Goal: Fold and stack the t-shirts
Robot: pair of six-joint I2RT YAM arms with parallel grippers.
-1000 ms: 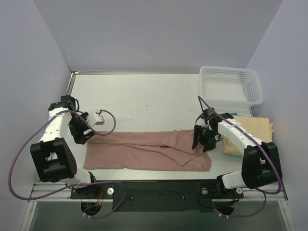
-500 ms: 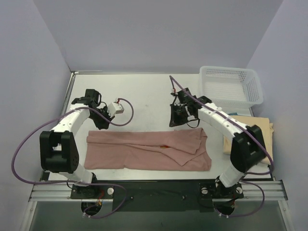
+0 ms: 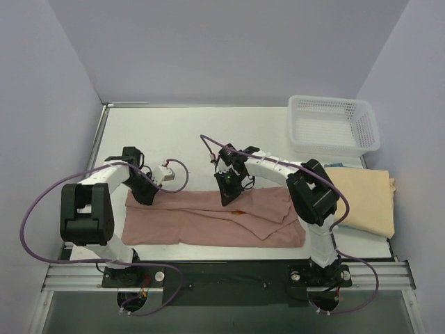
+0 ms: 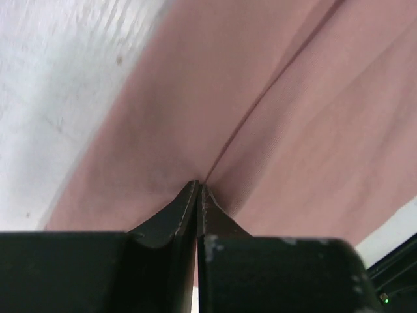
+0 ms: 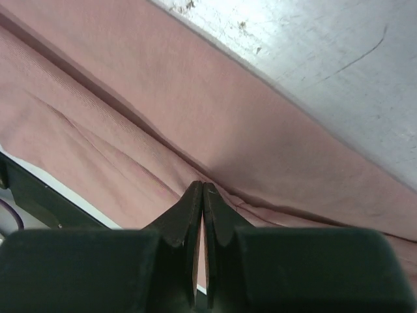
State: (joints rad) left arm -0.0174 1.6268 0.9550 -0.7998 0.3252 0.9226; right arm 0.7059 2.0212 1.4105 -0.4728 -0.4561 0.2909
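The dusty pink t-shirt (image 3: 208,224) lies as a long flat strip across the near part of the table. My left gripper (image 3: 147,200) sits at its far left edge. In the left wrist view the jaws are shut (image 4: 199,186), and a crease of pink cloth (image 4: 313,117) runs into the tips. My right gripper (image 3: 227,197) is down on the middle of the shirt's far edge. It is shut too (image 5: 202,186), with folds of the cloth (image 5: 260,130) meeting at its tips. The pale tan t-shirt (image 3: 365,202) lies folded at the right.
A white mesh basket (image 3: 327,99) stands at the back right corner, beyond the tan shirt. Bare white tabletop (image 3: 195,139) stretches behind the pink shirt. Purple walls close in the sides and back.
Both grippers went from open to shut. The right one travelled from the shirt's right end to the middle of its far edge; the left shifted from the left end to the far left edge.
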